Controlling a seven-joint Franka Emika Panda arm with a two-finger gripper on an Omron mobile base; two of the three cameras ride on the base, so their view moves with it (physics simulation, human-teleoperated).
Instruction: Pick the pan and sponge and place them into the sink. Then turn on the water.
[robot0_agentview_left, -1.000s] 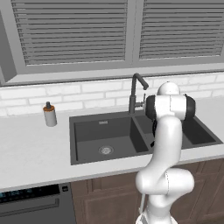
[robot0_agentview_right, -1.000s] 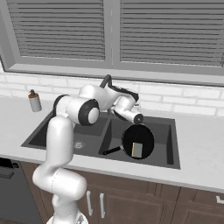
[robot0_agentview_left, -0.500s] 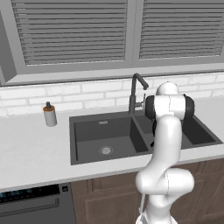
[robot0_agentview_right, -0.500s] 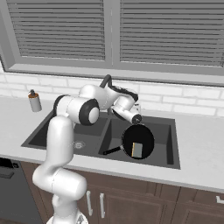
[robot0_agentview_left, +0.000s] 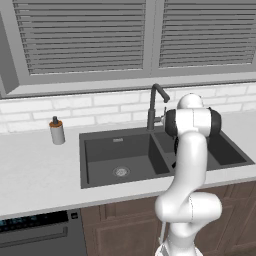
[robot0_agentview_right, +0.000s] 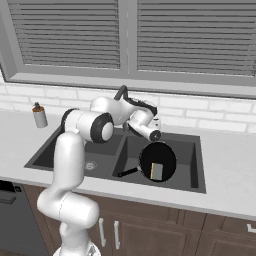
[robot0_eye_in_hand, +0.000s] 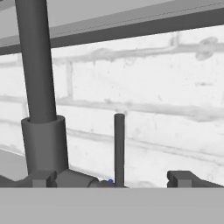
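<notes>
**Claw spread wide at the faucet lever**

Claw (robot0_eye_in_hand: 109, 181) is released, its jaws standing apart and holding nothing, with the thin dark upright lever (robot0_eye_in_hand: 119, 148) of the faucet rising between the fingertips (robot0_eye_in_hand: 41, 178) in the hand view. Beside it stands the thick dark gooseneck faucet column (robot0_eye_in_hand: 39, 96), against white tiled wall.

The flat round black frying pan (robot0_agentview_right: 157, 161) already lies in the right basin of the large dark grey double-basin sink (robot0_agentview_right: 197, 186), its long thin handle pointing toward the divider, with the small pale rectangular sponge (robot0_agentview_right: 157, 171) resting inside it. No water stream is visible yet.

What remains, by my reading, is the tap. The lever looks stiff, slim and smooth, so it may slip from a loose pinch; closing on its upper part, or pushing it sideways with one finger, should give the best leverage. A small brown-capped soap bottle (robot0_agentview_left: 57, 131) sits on the grey bench (robot0_agentview_left: 35, 172), well clear.
</notes>
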